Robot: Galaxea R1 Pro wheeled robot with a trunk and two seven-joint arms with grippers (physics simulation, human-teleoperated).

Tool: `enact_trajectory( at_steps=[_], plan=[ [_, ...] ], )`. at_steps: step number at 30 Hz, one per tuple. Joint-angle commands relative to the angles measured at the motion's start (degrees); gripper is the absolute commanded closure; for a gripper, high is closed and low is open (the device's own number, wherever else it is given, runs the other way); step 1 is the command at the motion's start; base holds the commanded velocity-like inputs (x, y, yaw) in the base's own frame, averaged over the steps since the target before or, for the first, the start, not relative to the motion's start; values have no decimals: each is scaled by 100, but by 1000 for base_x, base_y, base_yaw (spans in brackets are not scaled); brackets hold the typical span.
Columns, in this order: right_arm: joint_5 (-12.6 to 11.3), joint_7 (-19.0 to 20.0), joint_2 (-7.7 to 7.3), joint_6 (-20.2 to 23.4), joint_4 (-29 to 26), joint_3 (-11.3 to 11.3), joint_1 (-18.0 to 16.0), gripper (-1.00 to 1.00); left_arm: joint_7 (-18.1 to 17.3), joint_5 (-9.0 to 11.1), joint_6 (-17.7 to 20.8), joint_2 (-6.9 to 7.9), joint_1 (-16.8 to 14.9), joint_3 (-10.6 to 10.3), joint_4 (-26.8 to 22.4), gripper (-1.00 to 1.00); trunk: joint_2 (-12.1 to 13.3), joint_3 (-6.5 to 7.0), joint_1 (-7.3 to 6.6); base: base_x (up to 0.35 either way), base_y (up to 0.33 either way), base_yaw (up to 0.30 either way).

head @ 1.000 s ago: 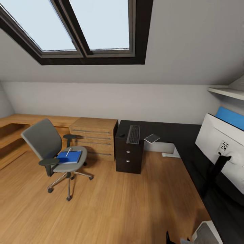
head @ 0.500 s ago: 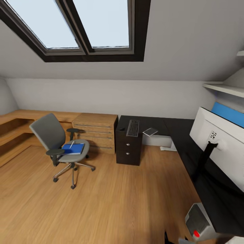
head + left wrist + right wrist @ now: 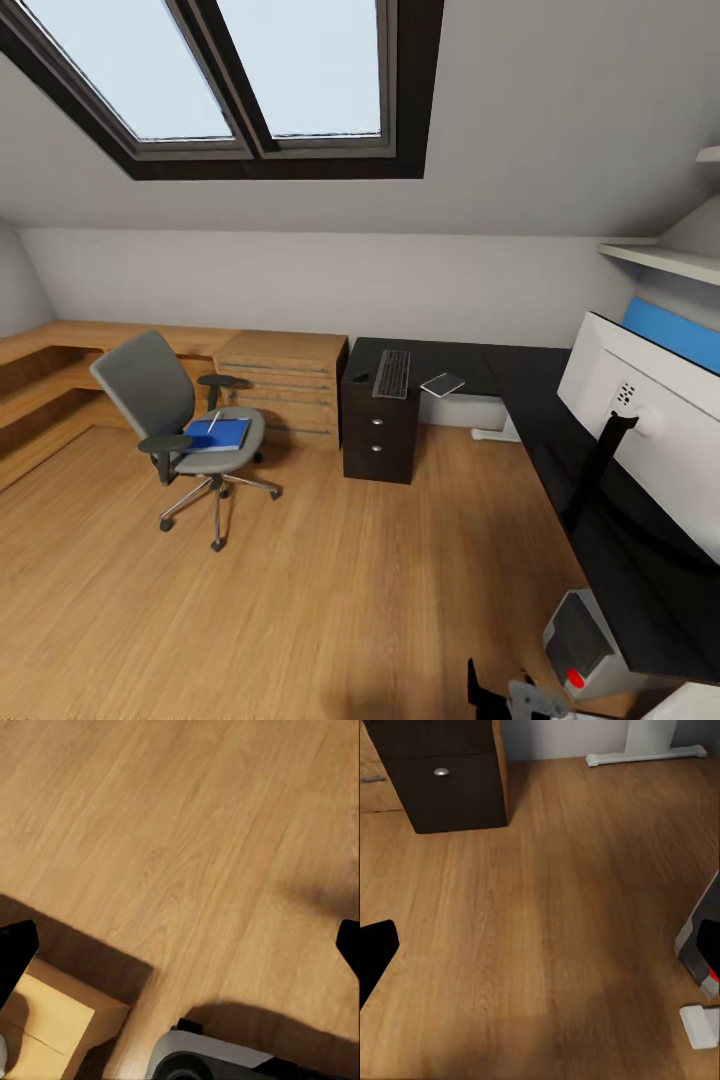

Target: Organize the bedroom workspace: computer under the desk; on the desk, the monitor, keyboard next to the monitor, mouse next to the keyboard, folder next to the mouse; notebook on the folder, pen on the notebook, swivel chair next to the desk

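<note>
The swivel chair [image 3: 160, 405] stands on the floor left of the desk [image 3: 545, 425]. The blue folder [image 3: 218, 436] lies on its seat with the pen [image 3: 214, 421] on top. The keyboard [image 3: 391, 373] and the mouse [image 3: 360, 378] rest on the desk's far wing, and a pale flat pad [image 3: 443, 384], perhaps the notebook, lies beside them. The monitor [image 3: 655, 420] stands on the near wing with its white back to me. The computer [image 3: 585, 650] sits on the floor under the desk. My left gripper [image 3: 180, 949] and right gripper [image 3: 540, 952] hang open over bare floor.
A light wooden drawer cabinet [image 3: 282, 390] adjoins the black drawer unit [image 3: 378, 432]. A low wooden bench [image 3: 40, 365] runs along the left wall. A cardboard box [image 3: 52, 1027] lies on the floor by my base. A white desk foot [image 3: 649, 751] is near the wall.
The whole view has shifted with the camera: chair and desk look smaller, and the computer has come into view under the desk. The things themselves have not moved.
</note>
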Motion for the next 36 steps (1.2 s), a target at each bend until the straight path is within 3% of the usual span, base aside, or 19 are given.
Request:
enact_trajectory(
  at_steps=[1,3,4,6,7,9,10,11,12,13,15,19,22,27,36],
  plan=[
    [-21,-61,10,14,-149,19,-5,-100,-11,58,193,-19,-13,7,-267,-100,-12,-13,3,0,0,0],
    [-21,-78,27,336,-844,4,-8,-100,3,75,1217,-51,-52,8,-1305,-100,-12,-13,3,0,0,0],
    [-10,-299,-5,1334,-2044,-35,-14,-100,17,111,2605,-85,-109,10,-2705,-100,-12,-13,3,0,0,0],
    [-1,-585,-27,1837,-2631,-59,-15,-100,17,137,3021,-118,-136,9,-3237,-100,-12,-13,3,0,0,0],
    [11,-1013,-62,2344,-3290,-78,-15,-100,21,158,3311,-171,-159,7,-3720,-100,-12,-13,3,0,0,0],
    [23,-1530,-108,2866,-4029,-87,-16,-100,23,174,3501,-243,-196,5,-4120,-100,-12,-13,3,0,0,0],
    [28,-2071,-157,3449,-4805,-89,-16,-100,15,182,3629,-312,-270,3,-4398,-100,-12,-13,3,0,0,0],
    [29,-2334,-179,3766,-5197,-89,-16,-100,10,185,3679,-339,-315,1,-4497,-100,-12,-13,3,0,0,0],
    [10,-3300,-252,5480,-6852,-110,-15,-100,-6,187,3820,-406,-481,10,-4759,-100,-12,-13,3,0,0,0],
    [4,-3486,-267,6018,-7210,-115,-13,-100,-15,180,3836,-406,-511,11,-4780,-100,-12,-13,3,0,0,0],
    [16,-3645,-281,6447,-7387,-102,-12,-100,-26,161,3837,-389,-538,16,-4780,-100,-12,-13,3,0,0,0],
    [103,-3755,-290,6585,-7317,-41,-9,-100,-36,142,3833,-322,-554,23,-4774,-100,-12,-13,3,0,0,0],
    [266,-3819,-381,6615,-7300,19,0,-100,-44,141,3827,-157,-563,17,-4757,-100,-12,-13,3,0,-19,0],
    [294,-3825,-503,6608,-7303,37,6,-100,-35,135,3825,-129,-565,-20,-4641,-100,-12,-13,3,-11,-184,0],
    [309,-3834,-559,6611,-7304,43,17,-100,-14,135,3795,-130,-565,-158,-4574,-100,-12,-13,3,-72,-285,0]
  ],
)
